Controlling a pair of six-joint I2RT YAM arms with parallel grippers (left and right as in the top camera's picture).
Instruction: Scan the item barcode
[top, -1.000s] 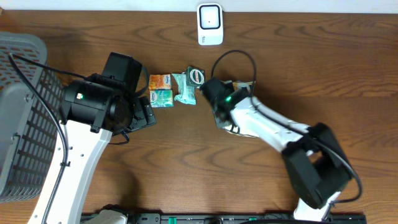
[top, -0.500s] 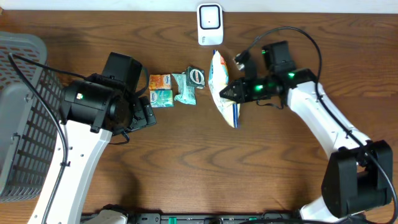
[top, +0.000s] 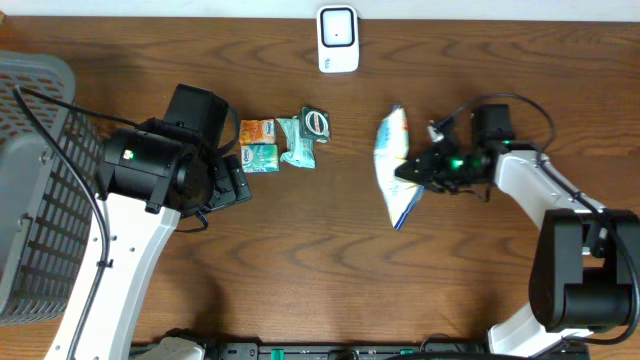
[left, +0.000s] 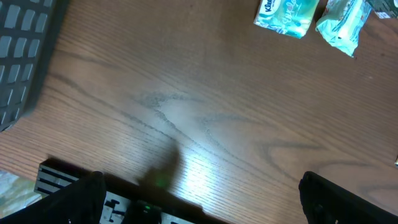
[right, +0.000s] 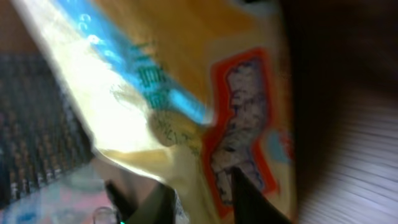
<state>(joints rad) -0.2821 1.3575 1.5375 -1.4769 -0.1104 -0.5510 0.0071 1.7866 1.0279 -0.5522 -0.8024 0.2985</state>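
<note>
Left gripper (left: 202, 190) is hovering left of the scanner (top: 338, 38), jaws wide, empty. Right gripper (top: 418, 170) is straddling the snack bag (top: 392, 162), right of the scanner and short of it; whether clamped, cannot tell. Advising: barcode squarely facing the scanner.

Left arm (top: 125, 250): white link, black drum-shaped joint, green lamp. Right arm (top: 530, 180): white links, black joints, black cable looping at 12 o'clock. Left gripper (left: 200, 186): black fingers (left: 71, 200).

snack bag (top: 391, 160): now farther right, past the scanner (top: 338, 40), well apart from the tissue packs (top: 259, 145)
right gripper (top: 414, 172): has swung right alongside it
</note>
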